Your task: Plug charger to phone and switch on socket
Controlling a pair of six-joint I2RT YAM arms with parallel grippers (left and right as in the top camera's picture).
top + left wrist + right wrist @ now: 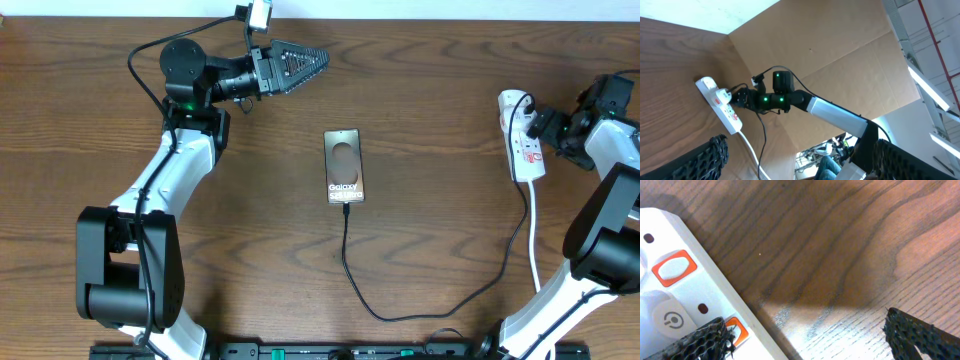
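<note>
The phone [344,165] lies flat at the table's middle, bronze screen up. The charger [420,312], a thin black cable, runs from the phone's near edge in a loop to the right and up to the socket [522,150], a white power strip at the far right. The cable's tip meets the phone's edge. My right gripper [548,128] is open at the socket. In the right wrist view one finger of the gripper [807,330] lies over an orange-red switch [735,329] of the socket [670,280]. My left gripper [315,57] is open and empty at the back left, lifted, facing the socket [722,105].
A white plug [520,108] sits in the socket's far end. The socket's white cord [533,230] runs toward the near edge beside the right arm's base. A second orange-red switch [674,267] shows in the right wrist view.
</note>
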